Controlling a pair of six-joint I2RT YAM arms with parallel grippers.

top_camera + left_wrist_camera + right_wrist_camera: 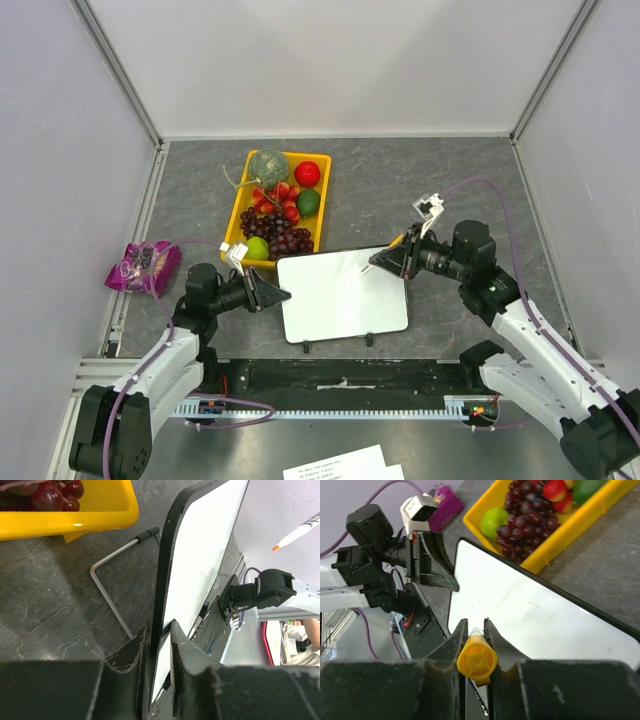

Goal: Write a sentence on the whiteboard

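Grey stone-look table (400, 190), matte and faintly veined, with pale walls round it. Whiteboard (340, 300) sits near the front edge between the arms, just beside the yellow tray (75, 517). It has a glossy white face, rounded corners, a thin dark frame and a bent wire stand (106, 592) behind. No lettering on it.

Left gripper (272, 294) clamps the board's left frame edge, one finger on each face. Right gripper (385, 262) is clenched on a marker (476, 662): white barrel, orange tip, blunt yellow end.

The tip hangs over the upper middle of the face. Contact is probably not made, but the view is too oblique to say.

Judgement: the step in hand is the first stroke. The slick board may skid, so the left grip should hold firm. The right should press lightly with the nib near square, starting high and left to leave room.
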